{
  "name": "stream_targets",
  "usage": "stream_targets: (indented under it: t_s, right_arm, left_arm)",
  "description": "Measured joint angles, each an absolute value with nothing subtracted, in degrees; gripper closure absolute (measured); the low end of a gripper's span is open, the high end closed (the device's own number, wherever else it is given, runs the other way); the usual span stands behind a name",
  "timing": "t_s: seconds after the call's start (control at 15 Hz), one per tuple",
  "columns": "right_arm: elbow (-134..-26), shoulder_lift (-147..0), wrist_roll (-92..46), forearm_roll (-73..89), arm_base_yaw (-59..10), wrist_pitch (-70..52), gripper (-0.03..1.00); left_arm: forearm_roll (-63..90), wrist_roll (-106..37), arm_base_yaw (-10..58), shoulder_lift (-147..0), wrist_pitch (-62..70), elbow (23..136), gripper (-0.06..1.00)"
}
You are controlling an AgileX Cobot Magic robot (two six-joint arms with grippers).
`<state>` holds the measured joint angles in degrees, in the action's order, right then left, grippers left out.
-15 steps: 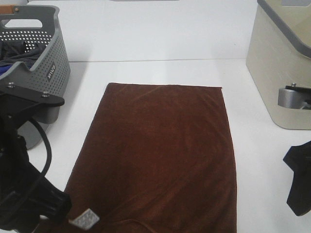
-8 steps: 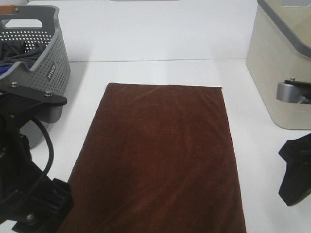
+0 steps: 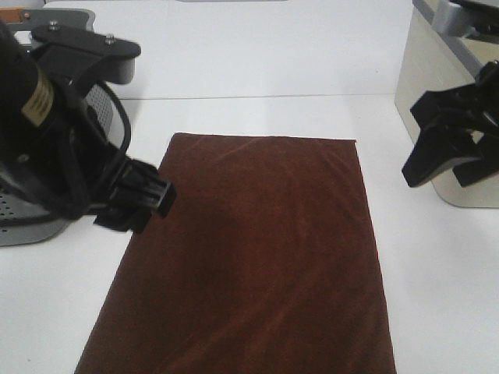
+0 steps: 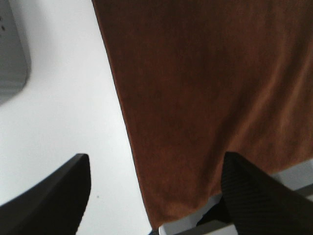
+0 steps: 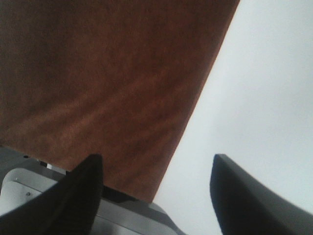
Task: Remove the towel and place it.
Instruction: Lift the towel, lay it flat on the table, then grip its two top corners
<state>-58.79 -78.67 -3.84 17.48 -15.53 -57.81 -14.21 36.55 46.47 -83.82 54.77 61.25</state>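
Note:
A dark brown towel [image 3: 257,249] lies flat on the white table, running from the middle to the front edge. It also shows in the left wrist view [image 4: 205,98] and the right wrist view [image 5: 98,73]. My left gripper [image 3: 132,206] hangs above the towel's left edge, open and empty, with its fingers [image 4: 49,196] spread apart over that edge. My right gripper [image 3: 448,164] is raised off the towel's right side, open and empty, with its fingers [image 5: 249,196] wide apart above the right edge.
A grey perforated basket [image 3: 15,226] with dark clothes stands at the left, mostly hidden behind my left arm; its corner shows in the left wrist view [image 4: 12,63]. A beige bin [image 3: 437,93] stands at the right, behind my right gripper. White table [image 3: 257,117] lies beyond the towel.
Both arms have risen from above the towel's near corners and moved toward the far side. A folded near-left corner with a label, seen earliest, now lies flat. The towel stays in place.

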Motion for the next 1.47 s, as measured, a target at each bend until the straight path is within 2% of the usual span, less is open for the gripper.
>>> stream_targets:
  t_s: [0.13, 0.2, 0.47, 0.6, 0.8, 1.0, 1.07, 1.2, 1.47]
  right_arm:
    - [-63.54, -82.39, -3.84, 17.30, -15.53, -57.81, 0.36]
    - [-69.67, -87.66, -3.84, 16.27, -15.53, -57.81, 0.37]
    - [-81.76, -100.21, -2.98, 14.44, -15.53, -57.41, 0.43]
    - [-84.74, -103.65, -2.12, 13.75, -15.53, -57.35, 0.46]
    - [-97.69, -119.06, 0.00, 10.71, -15.53, -55.92, 0.49]
    - [-106.11, -127.37, 0.74, 6.70, -15.53, -56.09, 0.49]
    - [-106.11, -127.37, 0.74, 6.70, -15.53, -56.09, 0.49]
    - [-109.72, -131.44, 2.52, 2.46, -15.53, -56.15, 0.49]
    - [-112.82, -136.48, 3.27, 0.57, -15.47, -55.63, 0.49]
  left_arm:
    - [-14.50, 35.81, 43.03, -86.52, 53.57, 64.80, 0.24]
    - [-14.21, 32.89, 38.39, -90.93, 52.77, 69.84, 0.24]
    - [-10.20, 26.53, 29.97, -102.16, 52.02, 80.67, 0.24]
    - [-9.22, 25.15, 28.30, -105.25, 52.02, 83.77, 0.24]
    - [-4.98, 21.03, 23.61, -120.49, 52.02, 98.32, 0.24]
    - [-4.70, 20.91, 22.12, -129.32, 52.48, 108.17, 0.27]
    - [-4.70, 20.91, 22.12, -129.32, 52.48, 108.17, 0.27]
    - [-4.87, 20.91, 21.49, -134.70, 53.51, 115.11, 0.31]
    - [-5.16, 19.77, 21.08, -142.27, 54.26, 125.54, 0.32]
